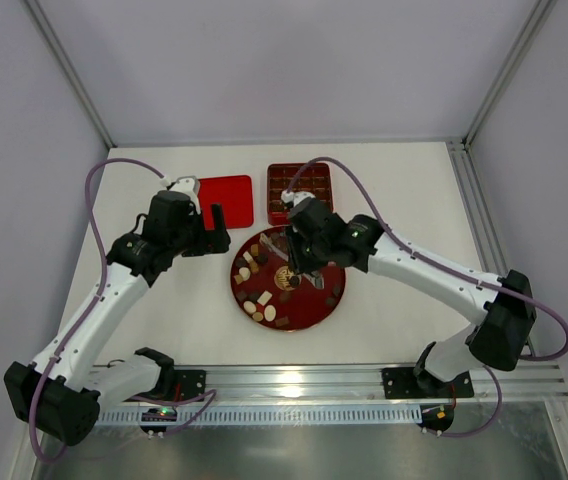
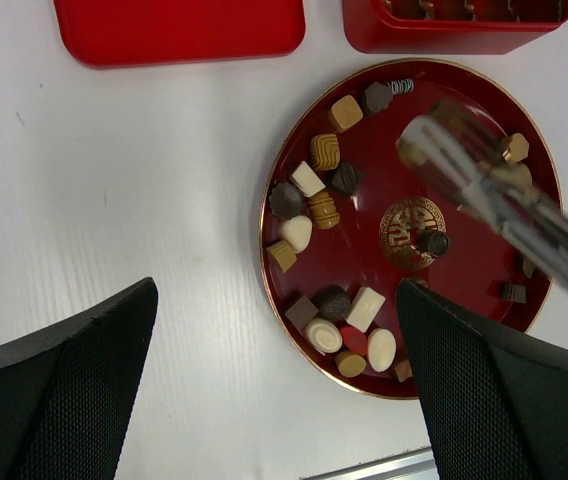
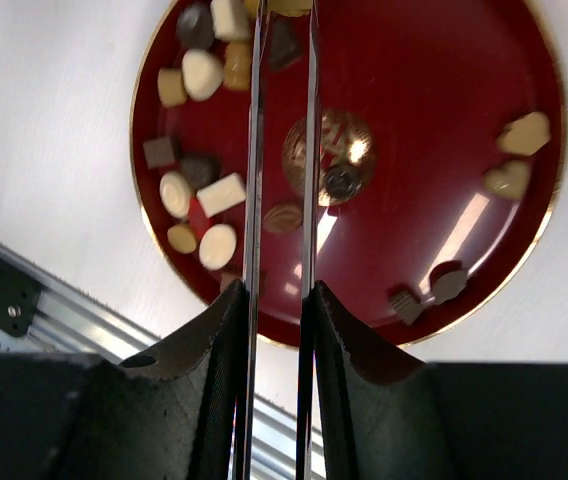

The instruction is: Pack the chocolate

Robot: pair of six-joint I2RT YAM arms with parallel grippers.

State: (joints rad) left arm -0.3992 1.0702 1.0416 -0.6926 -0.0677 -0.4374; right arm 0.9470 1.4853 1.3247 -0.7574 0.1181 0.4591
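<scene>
Several dark, tan and cream chocolate pieces (image 1: 260,300) lie on a round red plate (image 1: 336,300), mostly along its left side (image 2: 309,195) (image 3: 204,190). One dark round piece (image 2: 432,242) sits on the gold emblem. My right gripper (image 1: 299,255) (image 3: 279,295) is shut on metal tongs (image 2: 484,190) (image 3: 256,150), held over the plate's middle. The tong tips run out of the top of the right wrist view. My left gripper (image 1: 214,225) (image 2: 276,300) is open and empty, above the table at the plate's left edge.
A red box with compartments (image 1: 299,190) (image 2: 454,35) stands just behind the plate, some pieces in it. A flat red lid (image 1: 226,200) (image 2: 179,25) lies to its left. A metal rail (image 1: 294,380) runs along the near edge.
</scene>
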